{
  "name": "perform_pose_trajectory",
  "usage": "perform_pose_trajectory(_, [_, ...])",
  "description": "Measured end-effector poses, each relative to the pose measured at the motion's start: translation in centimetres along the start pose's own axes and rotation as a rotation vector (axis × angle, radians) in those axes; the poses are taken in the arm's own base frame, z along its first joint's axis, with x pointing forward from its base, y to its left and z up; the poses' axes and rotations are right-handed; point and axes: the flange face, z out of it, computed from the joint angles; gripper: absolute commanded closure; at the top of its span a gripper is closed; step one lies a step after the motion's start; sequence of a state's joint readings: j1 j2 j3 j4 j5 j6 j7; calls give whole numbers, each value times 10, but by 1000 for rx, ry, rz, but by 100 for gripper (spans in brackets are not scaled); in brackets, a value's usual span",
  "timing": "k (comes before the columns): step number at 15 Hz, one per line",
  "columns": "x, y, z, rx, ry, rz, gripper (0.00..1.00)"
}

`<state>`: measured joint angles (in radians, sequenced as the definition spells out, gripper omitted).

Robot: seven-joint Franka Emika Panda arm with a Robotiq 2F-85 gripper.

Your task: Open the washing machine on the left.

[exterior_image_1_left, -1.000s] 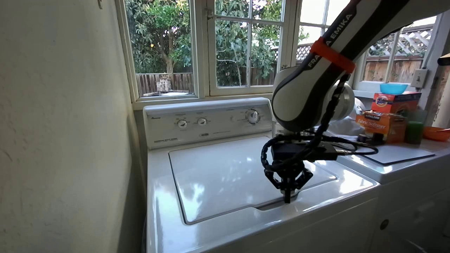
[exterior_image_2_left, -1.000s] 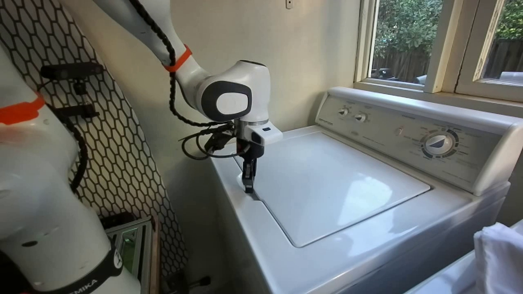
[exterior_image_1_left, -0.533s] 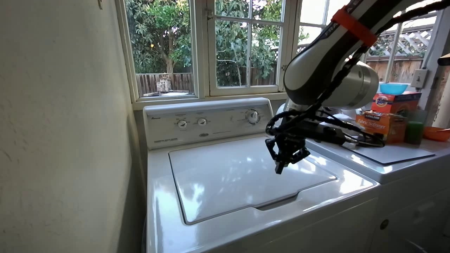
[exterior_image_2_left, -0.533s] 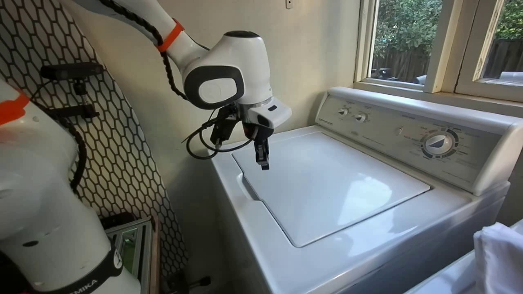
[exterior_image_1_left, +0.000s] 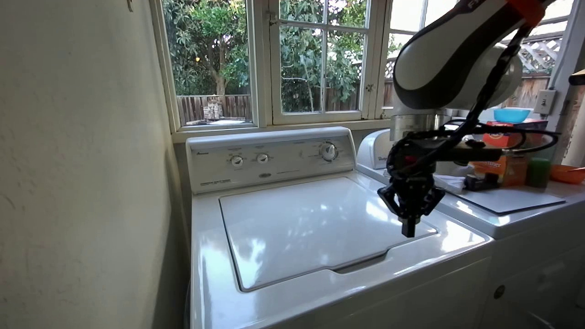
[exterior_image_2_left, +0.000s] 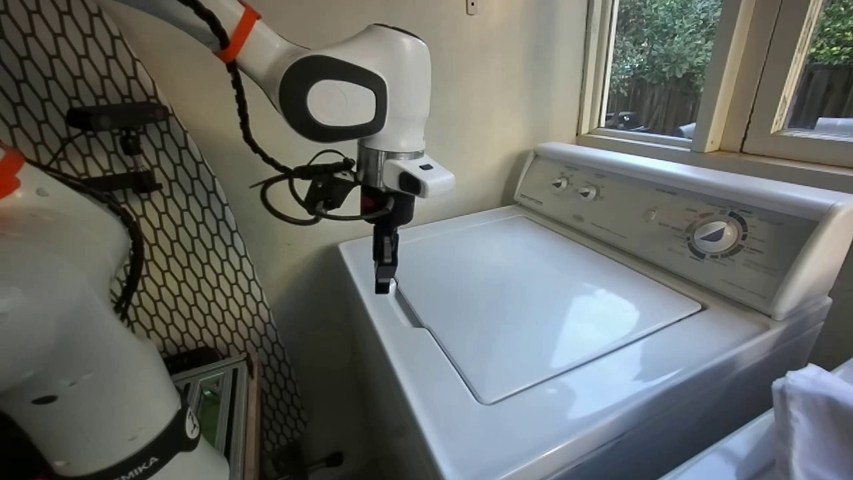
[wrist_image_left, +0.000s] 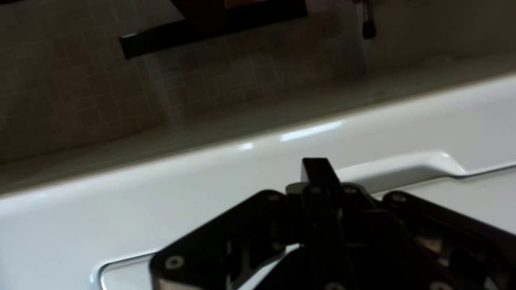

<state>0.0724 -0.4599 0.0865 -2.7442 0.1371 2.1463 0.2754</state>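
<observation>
The washing machine (exterior_image_1_left: 219, 306) is a white top-loader; its body also shows in an exterior view (exterior_image_2_left: 460, 427). Its flat lid (exterior_image_1_left: 292, 228) lies shut; the lid shows too in an exterior view (exterior_image_2_left: 546, 293). A hand recess (exterior_image_1_left: 363, 264) is cut in the front rim at the lid's front edge; it also shows in the wrist view (wrist_image_left: 403, 173). My gripper (exterior_image_1_left: 408, 230) hangs upright above the machine's front part, near one end of the recess (exterior_image_2_left: 403, 308), apart from the lid. Its fingers are together with nothing between them. It enters the wrist view (wrist_image_left: 316, 169) from the bottom.
A second white appliance (exterior_image_1_left: 484, 214) stands beside the machine, with an orange box (exterior_image_1_left: 514, 171), a blue bowl (exterior_image_1_left: 511, 114) and an orange bowl (exterior_image_1_left: 566, 174). A white cloth (exterior_image_2_left: 816, 420) lies on it. A wall (exterior_image_1_left: 91, 183) borders the other side. Knobs line the rear panel (exterior_image_1_left: 274, 157).
My gripper was down at the recess, then rose over the lid. It has since moved toward the second appliance and the front rim and risen further. The lid stayed shut.
</observation>
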Motion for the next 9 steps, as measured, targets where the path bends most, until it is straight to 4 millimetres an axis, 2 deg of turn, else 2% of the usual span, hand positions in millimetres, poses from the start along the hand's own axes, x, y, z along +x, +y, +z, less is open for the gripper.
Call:
perform_pose_trajectory(4, [-11,0,-11,15,-26,37,45])
perform_pose_trajectory(9, [-4,12,-12,172,-73,222,7])
